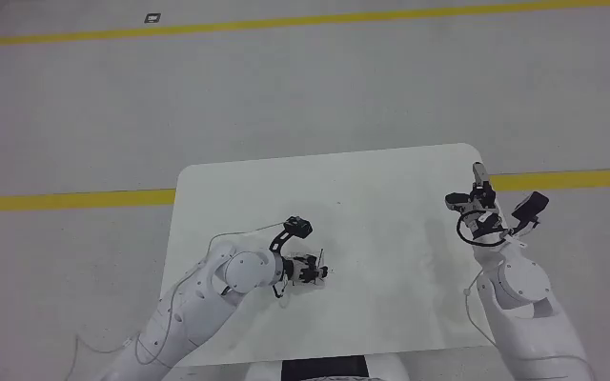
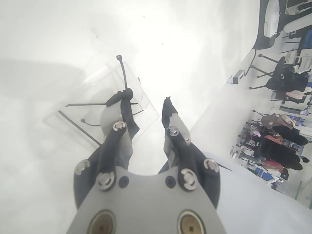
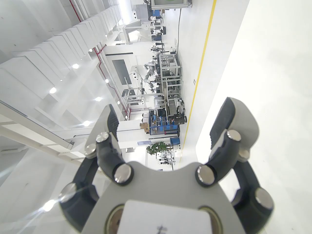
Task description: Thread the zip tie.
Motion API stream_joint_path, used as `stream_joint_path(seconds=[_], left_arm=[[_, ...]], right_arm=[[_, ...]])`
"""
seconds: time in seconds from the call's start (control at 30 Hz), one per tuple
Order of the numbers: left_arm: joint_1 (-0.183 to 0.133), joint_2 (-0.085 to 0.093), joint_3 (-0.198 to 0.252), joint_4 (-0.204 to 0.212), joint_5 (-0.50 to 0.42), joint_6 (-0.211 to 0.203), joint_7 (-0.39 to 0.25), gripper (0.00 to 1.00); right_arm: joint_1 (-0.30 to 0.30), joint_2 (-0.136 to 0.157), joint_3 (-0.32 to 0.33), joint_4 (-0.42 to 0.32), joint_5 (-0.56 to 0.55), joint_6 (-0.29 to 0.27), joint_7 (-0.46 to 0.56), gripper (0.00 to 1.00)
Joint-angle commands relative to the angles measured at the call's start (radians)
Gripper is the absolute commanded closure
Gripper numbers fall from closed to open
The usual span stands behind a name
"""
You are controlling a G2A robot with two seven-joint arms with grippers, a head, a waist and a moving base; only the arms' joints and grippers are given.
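A shallow clear tray (image 2: 146, 113) lies on the white table (image 1: 381, 210) and holds several black zip ties (image 2: 97, 104). One zip tie (image 2: 123, 74) stands up out of it, head end away from me, leaning against one of the dark fingertips (image 2: 125, 94) of my left gripper. The left gripper (image 2: 147, 99) is open, one finger inside the tray and the other outside its edge. In the top view the left gripper (image 1: 310, 271) is near the middle of the table's width, a little toward the front, with the upright zip tie (image 1: 321, 257) beside it. My right gripper (image 3: 168, 115) is open and holds nothing, raised at the table's right edge (image 1: 469, 188).
The wide far part of the table (image 1: 400, 190) is bare white surface. Its right edge (image 1: 488, 248) runs just beside the right arm. Yellow floor lines (image 1: 86, 200) lie beyond the table.
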Motion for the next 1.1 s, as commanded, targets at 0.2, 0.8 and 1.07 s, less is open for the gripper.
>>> stream_joint_path(seconds=[0.2,0.8,1.07], left_arm=[[-0.010,0.003,0.013,0.009,0.013,0.026,-0.002,0.82],[-0.066,-0.009,0.072,0.068,0.021,0.057,0.025,0.92],[-0.083,-0.013,0.088,0.088,0.003,0.052,0.023,0.83]], right_arm=[[0.000,0.000,0.000,0.000,0.000,0.000,0.000,0.00],[0.000,0.000,0.000,0.000,0.000,0.000,0.000,0.00],[0.000,0.000,0.000,0.000,0.000,0.000,0.000,0.00]])
